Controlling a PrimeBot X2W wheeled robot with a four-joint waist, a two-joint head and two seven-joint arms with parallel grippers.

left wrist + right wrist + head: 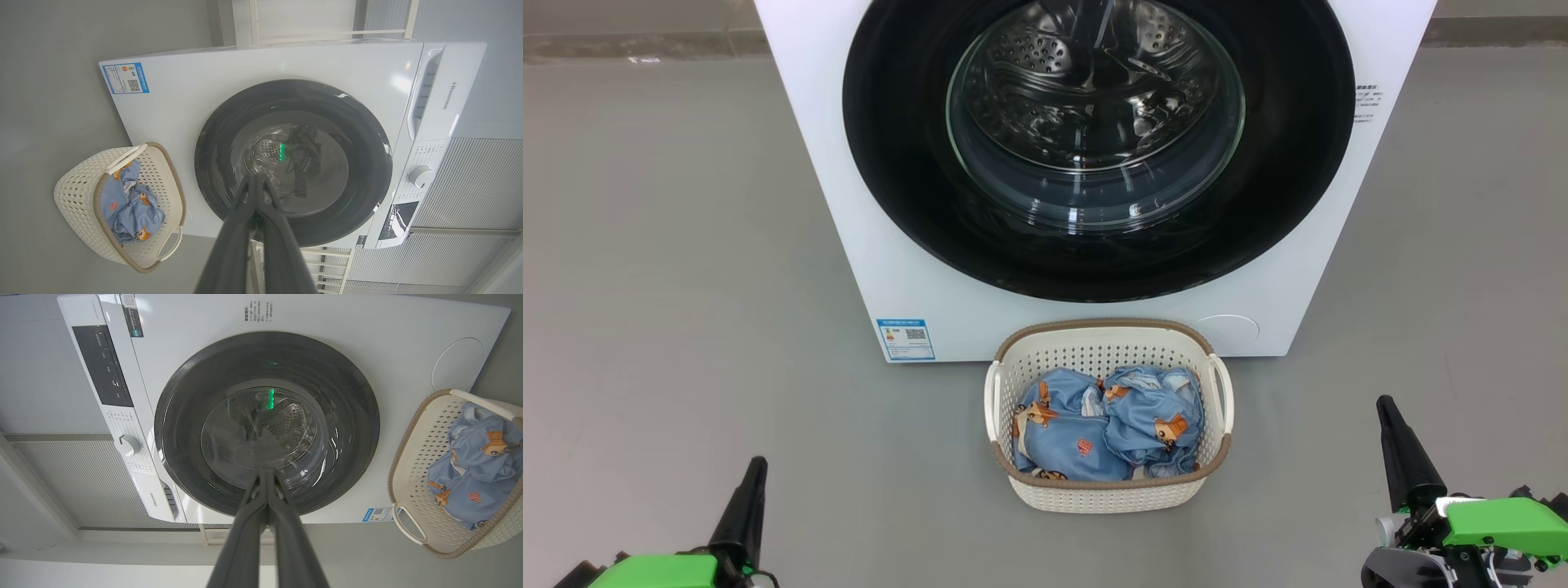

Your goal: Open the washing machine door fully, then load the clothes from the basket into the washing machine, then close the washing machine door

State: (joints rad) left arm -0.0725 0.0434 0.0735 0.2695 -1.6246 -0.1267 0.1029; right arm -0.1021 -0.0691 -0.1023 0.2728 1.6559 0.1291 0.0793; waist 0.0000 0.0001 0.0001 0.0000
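The white washing machine point(890, 245) stands ahead with its round washing machine door point(1094, 139) closed flat against the front, black ring around a clear glass bowl. On the floor right before it sits the cream basket point(1107, 490), holding the light blue bear-print clothes point(1107, 425). My left gripper point(756, 465) is low at the left, shut and empty. My right gripper point(1384, 404) is low at the right, also shut and empty. Both are well short of the basket. The wrist views show shut fingertips point(257, 179) point(265, 473) pointing at the door point(292, 163) point(267, 424).
Grey floor point(670, 286) spreads on both sides of the machine and basket. A blue label sticker point(905, 339) sits at the machine's lower left corner. The control panel with a dial point(421, 176) is along the machine's top.
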